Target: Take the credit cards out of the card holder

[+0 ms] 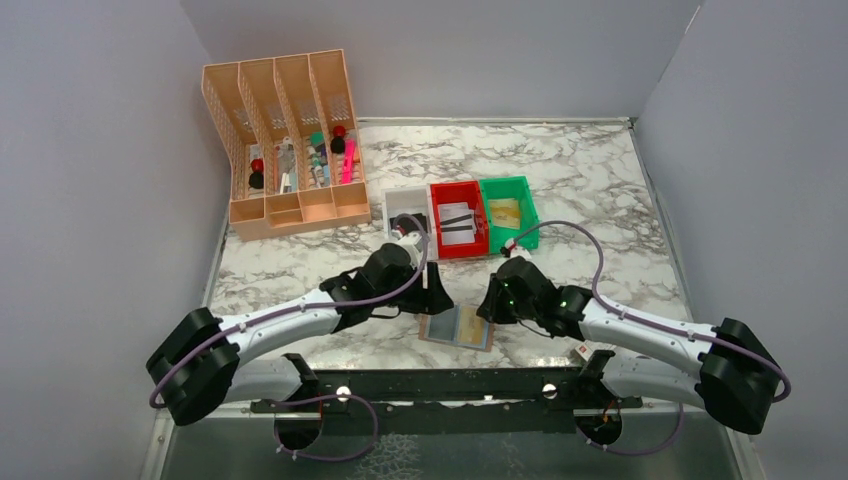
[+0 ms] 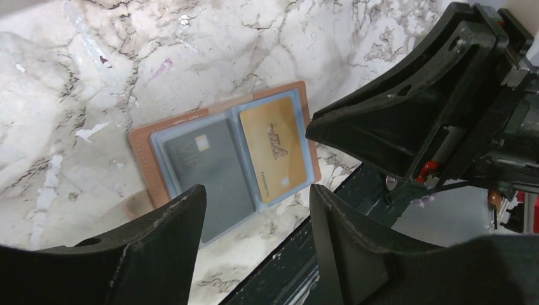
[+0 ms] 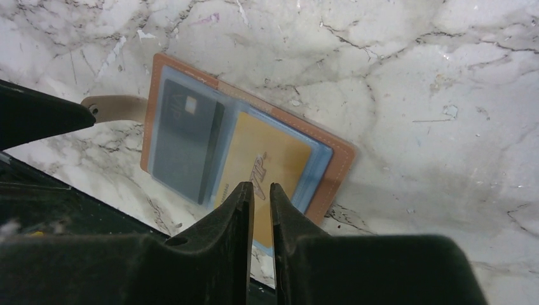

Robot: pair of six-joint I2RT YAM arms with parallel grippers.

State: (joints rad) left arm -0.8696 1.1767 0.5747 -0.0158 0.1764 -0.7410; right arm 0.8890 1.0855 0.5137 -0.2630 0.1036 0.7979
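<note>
left gripper (image 2: 254,197) and right gripper (image 3: 259,187) flank the open card holder (image 2: 143,155)

left arm slants in from its near-left base, wrist tipped down over the holder, claw spread with nothing between the fingers. right arm reaches low from the near-right. its fingers are almost pressed together over the edge of the gold card (image 3: 267,159); whether they nip it i cannot tell. the holder lies flat on the marble table (image 1: 600,200) near the front edge, with the dark card (image 2: 203,171) and gold card on its pale inner faces.
</note>
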